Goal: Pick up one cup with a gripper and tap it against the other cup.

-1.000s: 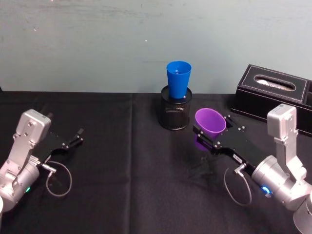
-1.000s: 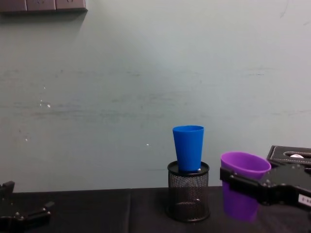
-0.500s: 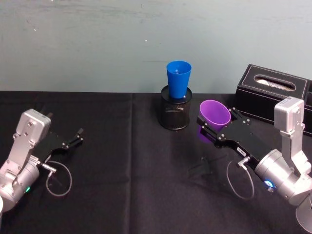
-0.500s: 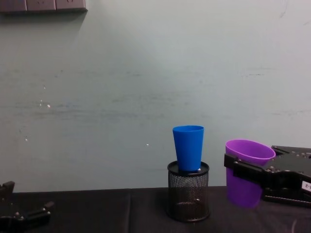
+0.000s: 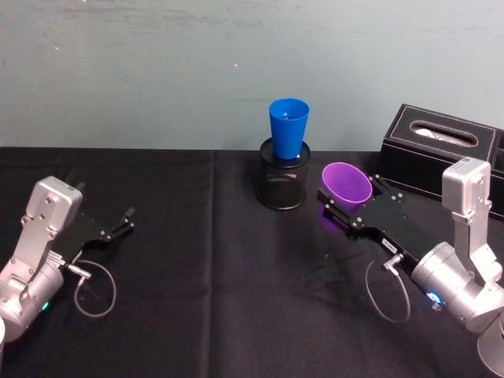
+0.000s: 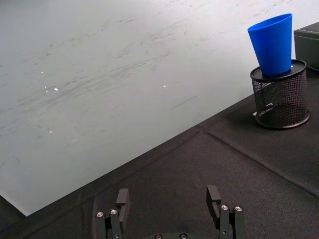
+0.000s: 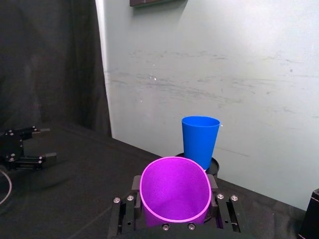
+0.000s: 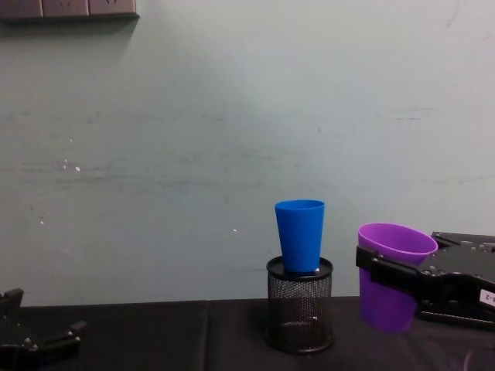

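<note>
right gripper (image 5: 337, 206) grasps purple cup (image 5: 346, 184), near blue cup (image 5: 288, 127), not touching; left gripper (image 5: 120, 224) released, idle near bench (image 5: 197, 315) left edge.

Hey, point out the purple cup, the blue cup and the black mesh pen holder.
purple cup (image 5: 346, 186): head view, inner wall, seen through its mouth.
blue cup (image 8: 300, 236): chest view, middle of its outer wall.
black mesh pen holder (image 5: 282, 189): head view, front of its mesh wall.

Black mesh pen holder (image 5: 282, 189), black tissue box (image 5: 413, 161)
</note>
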